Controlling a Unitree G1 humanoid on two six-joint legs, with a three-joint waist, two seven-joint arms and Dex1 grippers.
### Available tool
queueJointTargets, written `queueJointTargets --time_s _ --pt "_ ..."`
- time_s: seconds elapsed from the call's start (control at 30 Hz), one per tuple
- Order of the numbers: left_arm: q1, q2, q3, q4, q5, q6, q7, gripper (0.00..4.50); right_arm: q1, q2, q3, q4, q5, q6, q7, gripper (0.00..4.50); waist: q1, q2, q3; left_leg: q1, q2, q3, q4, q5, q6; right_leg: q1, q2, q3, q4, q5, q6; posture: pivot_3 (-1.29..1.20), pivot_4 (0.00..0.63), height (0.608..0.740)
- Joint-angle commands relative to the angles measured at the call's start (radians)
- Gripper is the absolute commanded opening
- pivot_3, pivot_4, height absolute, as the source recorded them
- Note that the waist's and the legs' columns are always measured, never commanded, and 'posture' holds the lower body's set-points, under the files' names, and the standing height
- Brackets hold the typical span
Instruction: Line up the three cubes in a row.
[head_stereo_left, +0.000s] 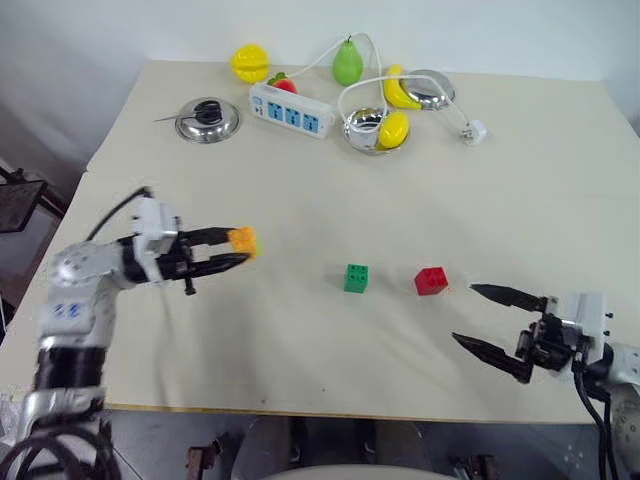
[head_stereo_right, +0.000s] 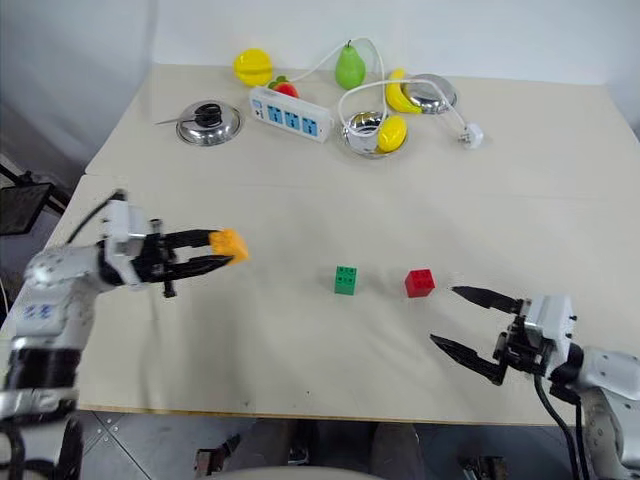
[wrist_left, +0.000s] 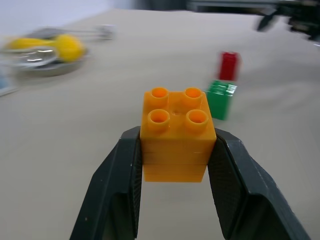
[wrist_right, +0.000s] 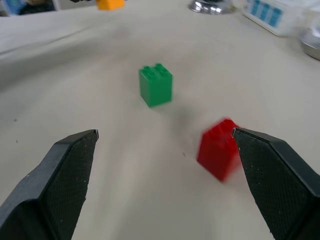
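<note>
The left end effector (head_stereo_left: 232, 252) is pinching the orange-yellow cube (head_stereo_left: 243, 241) by two opposite flat sides, studs facing upward, and is carrying it above the bench (head_stereo_left: 300, 340), well to the left of the other two. The right end effector (head_stereo_left: 487, 320) is hanging with its fingers spread wide and holding nothing, just beside the red cube (head_stereo_left: 431, 281).

The green cube (head_stereo_left: 356, 278) is sitting near the red one, apart from it, and both are resting on the bench roughly level with each other.

Judging by their look, these are light, rigid, hollow plastic bricks, smooth enough to slip under a skewed pinch and easy to knock aside with a fingertip. The plain side walls are probably offering the best hold; the studded top is giving less flat contact.

The bench surface is looking pale, matte and flat, with free space to the left of the green cube. Along the far edge a power strip (head_stereo_left: 291, 110), metal dishes and toy fruits are lying well apart from the cubes.
</note>
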Motion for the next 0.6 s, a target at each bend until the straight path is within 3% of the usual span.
queueJointTargets --time_s 0.03,0.27,0.6 --pt "-0.1 -0.05 -0.109 0.178 0.097 -0.144 -0.121 1.47 0.046 0.02 -0.04 -0.087 0.023 -0.017 -0.036 4.5 -0.005 0.0 0.0 0.0 0.0 0.0 0.0 0.0 0.0 0.0 0.0 0.0 0.0 0.0 0.0 0.0 0.15 0.74" --pt "-0.296 -0.123 -0.175 0.549 0.214 -0.33 -0.18 1.47 0.124 0.046 -0.061 -0.177 0.034 -0.009 -0.093 4.5 -0.013 -0.001 0.001 -0.001 0.002 0.001 0.0 0.0 0.0 -0.001 0.002 0.0 0.0 0.0 0.0 0.0 0.15 0.74" --pt "-0.324 -0.132 -0.166 0.682 0.228 -0.408 -0.225 1.47 0.172 0.047 -0.101 -0.135 0.046 -0.043 -0.066 4.5 -0.004 -0.002 0.001 -0.001 0.002 0.0 0.0 0.0 0.001 -0.001 0.0 0.001 0.0 0.0 0.0 0.0 0.15 0.74"
